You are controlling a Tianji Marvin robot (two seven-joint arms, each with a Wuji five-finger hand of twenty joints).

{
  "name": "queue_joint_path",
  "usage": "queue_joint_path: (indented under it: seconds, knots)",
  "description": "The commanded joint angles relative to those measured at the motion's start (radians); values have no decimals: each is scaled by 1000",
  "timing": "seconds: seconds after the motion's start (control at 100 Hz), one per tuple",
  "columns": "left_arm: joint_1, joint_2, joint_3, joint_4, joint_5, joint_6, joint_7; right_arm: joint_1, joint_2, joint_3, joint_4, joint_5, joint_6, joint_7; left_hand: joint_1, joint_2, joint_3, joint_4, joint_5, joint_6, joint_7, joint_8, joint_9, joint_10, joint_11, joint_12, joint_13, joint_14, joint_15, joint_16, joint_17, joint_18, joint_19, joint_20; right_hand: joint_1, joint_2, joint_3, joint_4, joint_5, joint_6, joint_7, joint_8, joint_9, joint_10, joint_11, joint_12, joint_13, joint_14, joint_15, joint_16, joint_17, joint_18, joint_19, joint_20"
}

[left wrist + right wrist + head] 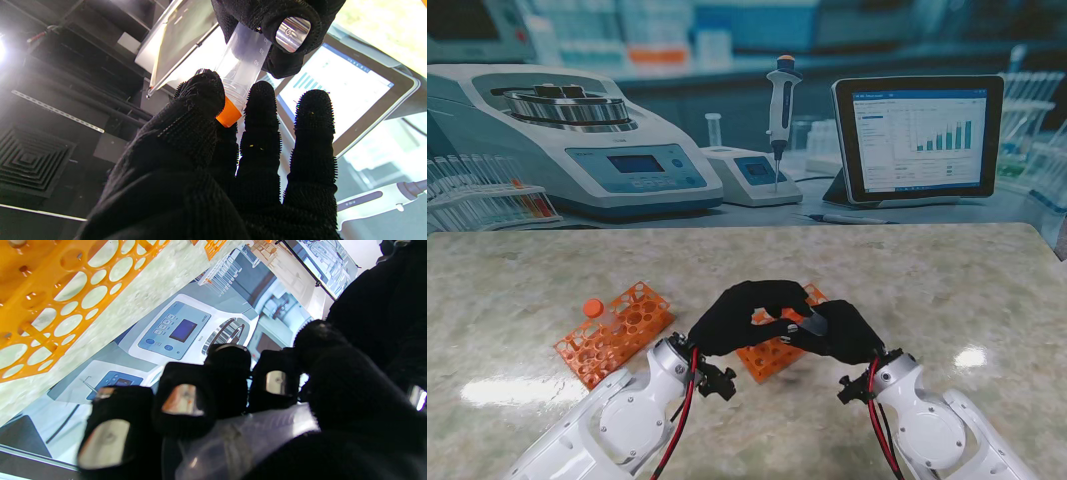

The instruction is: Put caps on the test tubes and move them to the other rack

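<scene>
My two black-gloved hands meet above the table's middle. The right hand point(839, 330) is shut on a clear test tube point(805, 322), also seen as the tube point(241, 63) and the tube point(240, 440). The left hand point(745, 315) pinches an orange cap point(228, 115) between thumb and fingers at the tube's threaded mouth. One orange rack point(772, 355) lies partly hidden under the hands. A second orange rack point(617, 332) lies to the left, with an orange-capped tube point(593, 307) at its far-left corner. That perforated rack point(50, 306) also shows in the right wrist view.
The marble tabletop point(947, 290) stretches to the right and far side. Behind its far edge stands a lab backdrop with a centrifuge point(577, 140), a pipette point(781, 100) and a tablet point(917, 135).
</scene>
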State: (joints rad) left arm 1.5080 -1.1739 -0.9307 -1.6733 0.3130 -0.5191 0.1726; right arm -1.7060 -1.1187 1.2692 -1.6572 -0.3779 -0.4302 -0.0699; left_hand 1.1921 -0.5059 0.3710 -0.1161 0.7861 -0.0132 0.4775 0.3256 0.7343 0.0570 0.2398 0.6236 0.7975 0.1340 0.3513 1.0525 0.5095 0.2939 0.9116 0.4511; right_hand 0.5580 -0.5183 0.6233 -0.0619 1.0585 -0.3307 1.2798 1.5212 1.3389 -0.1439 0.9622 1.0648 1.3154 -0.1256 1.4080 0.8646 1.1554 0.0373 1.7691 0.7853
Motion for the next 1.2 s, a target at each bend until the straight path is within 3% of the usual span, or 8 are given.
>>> queue_joint_path:
  seconds: [0.0,0.38,0.93,1.15,1.19]
  knots:
    - [3,-4,-2,5,3,4,4,-13,-7,-7,-16,-5,-8,2,99,68,63,37,-4,10,-25,-16,12,16,26,-12,44,-41,-9,-17,-11,10,-12,29,26,32,13,11,37,-77,34,39,26,12,8,2,7,-40,79,59,24,-30,121,4]
    - [12,-14,-8,10,18,10,46,-15,-9,-2,-17,-7,-8,-9,99,83,43,42,-11,20,-35,-24,9,24,24,-13,51,-41,6,-44,-7,17,-4,19,26,33,13,11,37,-77,35,39,27,12,8,2,7,-40,80,59,24,-30,121,4]
    - [17,-16,0,14,-13,12,36,-15,-12,-2,-15,-11,-13,-22,99,81,24,43,-14,21,-38,-27,9,26,24,-16,54,-42,19,-63,-16,29,-8,8,25,33,11,11,37,-78,34,40,27,14,8,2,7,-40,81,59,24,-30,121,4]
    - [19,-11,-1,12,-17,5,20,-13,-13,-3,-14,-9,-10,-23,82,122,-73,73,-23,18,-46,-31,0,23,16,-12,29,-51,50,-79,-26,31,-7,8,25,35,10,11,37,-78,34,40,27,12,8,2,7,-40,81,59,24,-30,121,4]
    - [19,-11,-2,12,-18,6,19,-13,-13,-3,-13,-9,-10,-23,81,139,-116,91,-25,19,-52,-28,-5,25,17,-19,7,-51,91,-116,-31,31,-9,9,26,35,11,11,37,-78,34,40,27,11,8,2,7,-40,81,59,24,-30,121,4]
